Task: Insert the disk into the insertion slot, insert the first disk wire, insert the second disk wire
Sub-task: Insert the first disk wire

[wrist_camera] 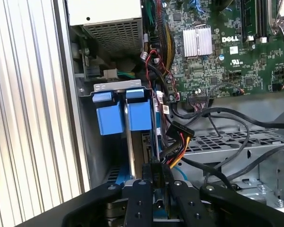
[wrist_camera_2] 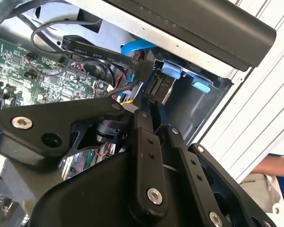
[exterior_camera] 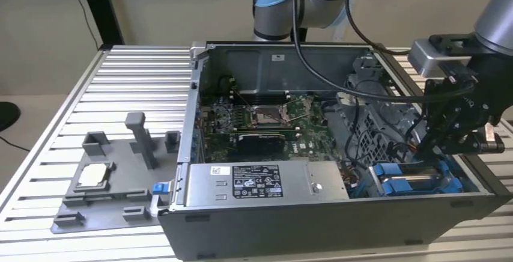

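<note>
Flat silver metal disk point(wrist_camera: 117, 116) mostly hidden inside the grey perforated metal drive cage point(wrist_camera: 227, 142), just its blue plastic carrier tabs showing.

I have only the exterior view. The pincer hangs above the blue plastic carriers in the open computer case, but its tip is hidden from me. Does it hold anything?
Observer: Yes. In the first wrist view the pincer is shut on a small black plastic plug.
Operator: Where is this plug against the carriers?
Observer: Close to the blue plastic carrier that lies nearer the green motherboard.
Operator: Is somebody near the table?
Observer: In the second wrist view a person's bare forearm shows outside the grey metal computer case.
</note>
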